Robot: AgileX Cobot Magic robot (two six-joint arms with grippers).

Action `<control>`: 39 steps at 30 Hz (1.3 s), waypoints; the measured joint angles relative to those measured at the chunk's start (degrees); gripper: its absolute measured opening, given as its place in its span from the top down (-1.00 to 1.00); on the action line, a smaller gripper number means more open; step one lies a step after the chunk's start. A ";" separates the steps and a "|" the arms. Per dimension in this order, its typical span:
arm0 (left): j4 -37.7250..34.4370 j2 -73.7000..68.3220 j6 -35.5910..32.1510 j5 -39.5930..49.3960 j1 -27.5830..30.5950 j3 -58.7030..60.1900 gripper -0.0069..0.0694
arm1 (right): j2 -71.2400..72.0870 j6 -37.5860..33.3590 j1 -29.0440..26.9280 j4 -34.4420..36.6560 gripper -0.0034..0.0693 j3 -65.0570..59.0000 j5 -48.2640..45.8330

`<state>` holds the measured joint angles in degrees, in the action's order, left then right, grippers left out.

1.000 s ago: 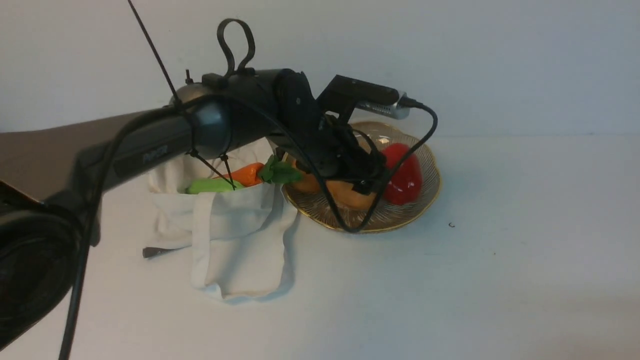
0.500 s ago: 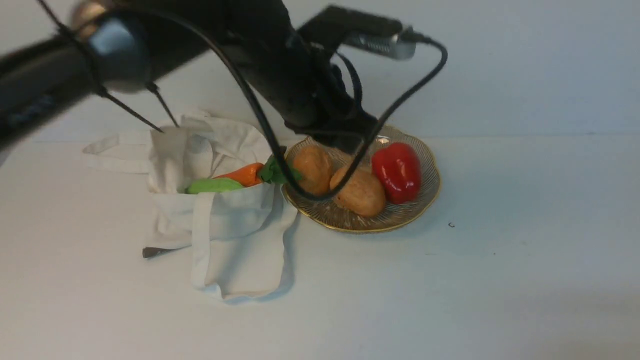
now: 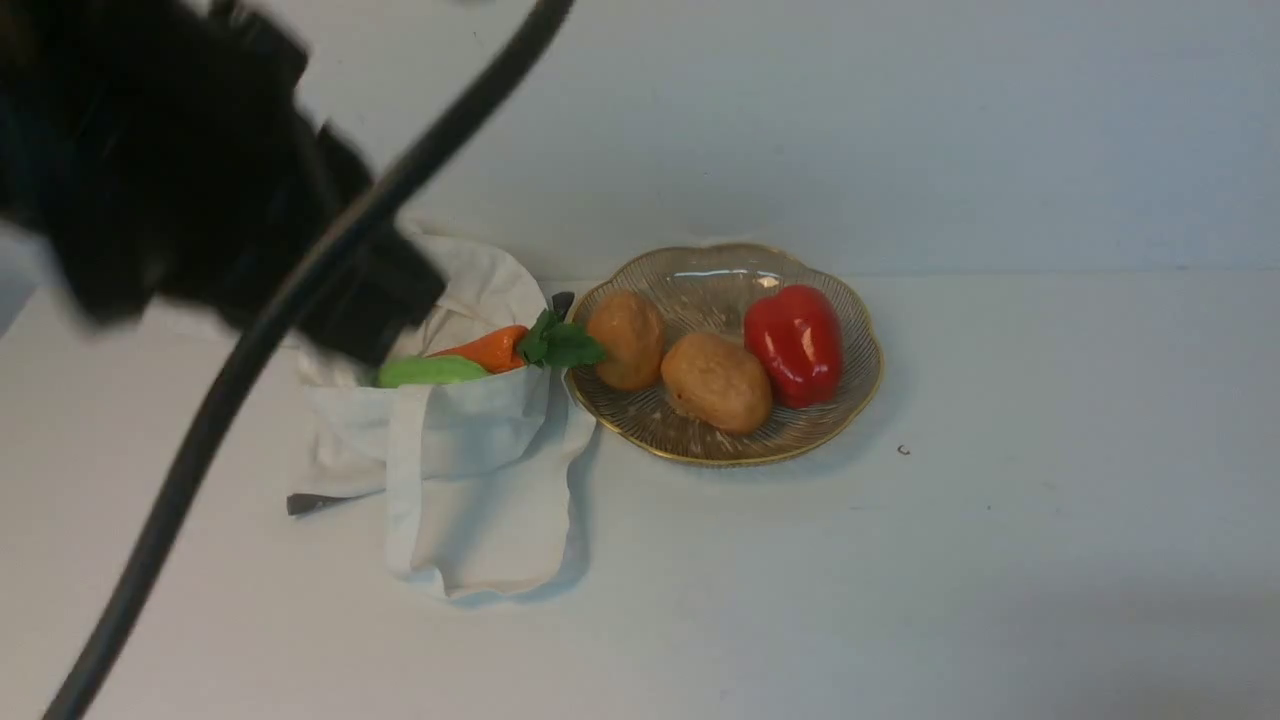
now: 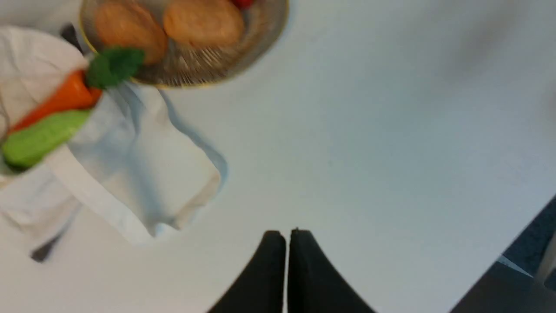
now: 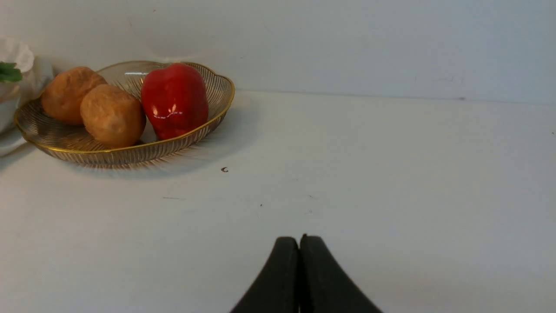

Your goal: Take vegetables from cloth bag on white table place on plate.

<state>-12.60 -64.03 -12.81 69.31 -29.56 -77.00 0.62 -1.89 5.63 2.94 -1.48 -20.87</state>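
Front view: we see both potatoes (image 3: 716,382) on the plate (image 3: 690,456); the carrot (image 3: 490,350) waits in the bag (image 3: 470,430). Left wrist: our left gripper (image 4: 287,237) is closed, empty; we should open above the carrot. Right wrist: our right gripper (image 5: 299,243) is closed.

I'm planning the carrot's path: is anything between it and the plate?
Nothing visible stands in the carrot's way: its leaves already overhang the rim of the plate. On the plate's near-bag side, though, a potato sits right by those leaves, so it may crowd the landing.
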 joint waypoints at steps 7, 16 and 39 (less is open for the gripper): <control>-10.79 16.64 -3.45 -22.82 0.00 30.59 0.83 | 0.00 0.00 0.00 0.00 0.95 0.00 0.00; -16.21 28.65 -6.14 -38.03 0.06 51.87 0.83 | 0.00 0.00 0.00 0.00 0.95 0.00 0.00; -1.05 47.41 -1.78 -47.70 4.20 67.91 0.83 | 0.00 0.00 0.00 -0.05 0.95 0.00 0.00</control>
<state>-13.65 -16.62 -14.59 21.61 -25.37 -9.09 0.62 -1.89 5.63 2.89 -1.48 -20.87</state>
